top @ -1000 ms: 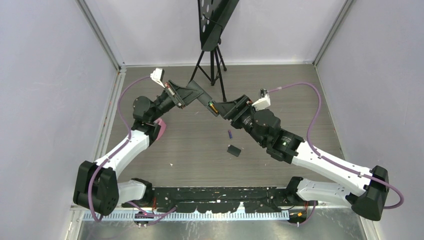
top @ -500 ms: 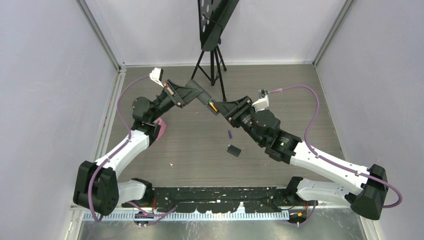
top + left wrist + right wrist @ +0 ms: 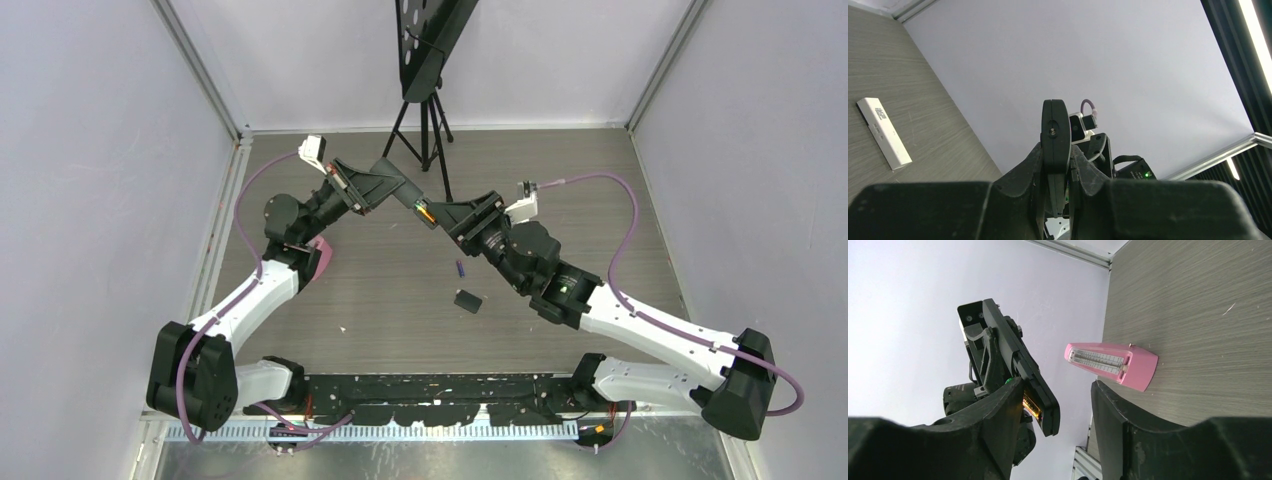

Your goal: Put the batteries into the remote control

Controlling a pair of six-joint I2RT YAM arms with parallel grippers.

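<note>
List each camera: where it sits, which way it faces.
Top external: above and behind, looking down on the table; left arm and right arm show.
Left wrist: looks past left fingers at the remote they clamp, wall beyond.
Right wrist: looks past right fingers at that remote and a pink object.
Shared: the remote appears in all three.

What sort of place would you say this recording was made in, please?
Probably an enclosed robot test cell: plain pale walls on aluminium framing box in a wood-grain tabletop, a black tripod stands at its far edge, and cabled robot arms reach over it.
</note>
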